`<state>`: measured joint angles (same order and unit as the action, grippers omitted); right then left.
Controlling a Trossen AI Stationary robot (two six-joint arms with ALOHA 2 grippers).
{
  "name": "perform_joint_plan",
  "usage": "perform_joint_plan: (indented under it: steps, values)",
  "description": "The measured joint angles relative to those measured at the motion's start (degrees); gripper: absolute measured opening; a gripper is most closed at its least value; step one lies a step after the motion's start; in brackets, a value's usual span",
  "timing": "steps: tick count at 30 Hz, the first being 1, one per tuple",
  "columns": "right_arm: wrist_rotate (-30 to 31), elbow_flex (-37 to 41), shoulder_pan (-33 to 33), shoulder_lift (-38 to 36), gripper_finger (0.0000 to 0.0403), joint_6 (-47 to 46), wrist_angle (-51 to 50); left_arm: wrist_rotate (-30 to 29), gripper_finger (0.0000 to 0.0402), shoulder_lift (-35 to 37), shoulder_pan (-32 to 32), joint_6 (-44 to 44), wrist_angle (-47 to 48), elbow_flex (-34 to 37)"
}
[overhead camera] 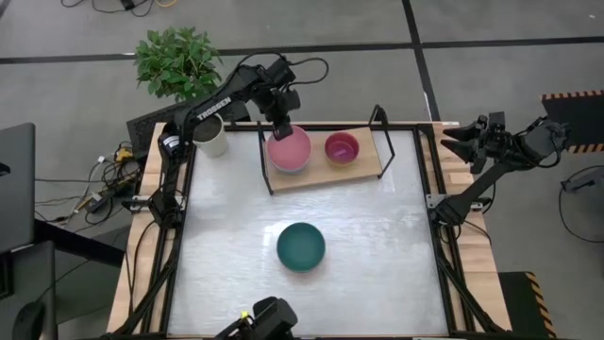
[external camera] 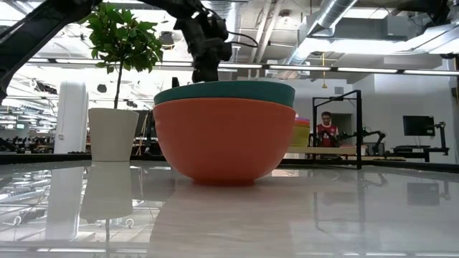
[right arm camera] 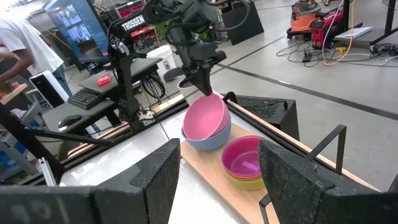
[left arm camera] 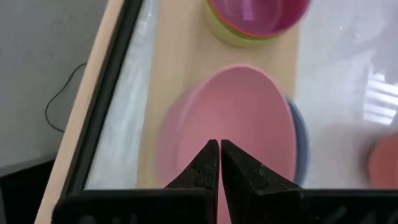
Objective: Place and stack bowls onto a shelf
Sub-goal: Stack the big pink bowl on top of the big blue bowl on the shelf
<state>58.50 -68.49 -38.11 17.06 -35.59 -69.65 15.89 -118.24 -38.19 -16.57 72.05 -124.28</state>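
Observation:
A pink bowl sits tilted inside a blue bowl on the left half of the light-wood shelf. Beside it on the shelf, a purple bowl is nested in a yellow-green one. On the table nearer the front, a teal bowl rests inside an orange-red bowl. My left gripper is shut and points down over the pink bowl. My right gripper is open and waits beyond the table's right edge. My left gripper comes from above, pointing down, fingers shut together. Its tips stand at the pink bowl's raised far rim; I cannot tell whether they touch it. The pink bowl leans in the blue bowl, its opening tipped toward the table's front.
A white plant pot with a green plant stands at the table's far left corner, close to the left arm. The shelf's black end frames rise at each end. A person stands far off in the room.

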Motion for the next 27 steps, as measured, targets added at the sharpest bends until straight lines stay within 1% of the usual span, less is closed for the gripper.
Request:
perform_joint_plan:
  steps: [6, 10, 13, 21, 27]
  values:
    - [0.0, 0.0, 0.0, 0.0, 0.0242, -0.01, 0.0, -0.12, 0.0, 0.0, -1.1, 1.76, -2.38, 0.86]
    - [0.02, 0.0, 0.0, 0.0, 0.0242, 0.0, 0.0, -2.07, 0.0, 0.0, -1.36, 1.83, -3.47, 0.86]
    - [0.02, 0.0, 0.0, 0.0, 0.0242, 0.0, 0.0, -2.23, 0.0, -0.15, -1.74, 1.83, -3.74, 0.99]
    - [0.08, 0.0, 0.02, 0.0, 0.0242, -0.31, 0.0, -2.82, 0.0, -3.68, -1.88, 1.77, -3.41, 1.23]
    - [0.09, 0.02, 0.0, 0.0, 0.0242, -1.09, 0.02, -3.72, 0.0, -4.27, -1.88, 1.89, -3.38, 0.95]
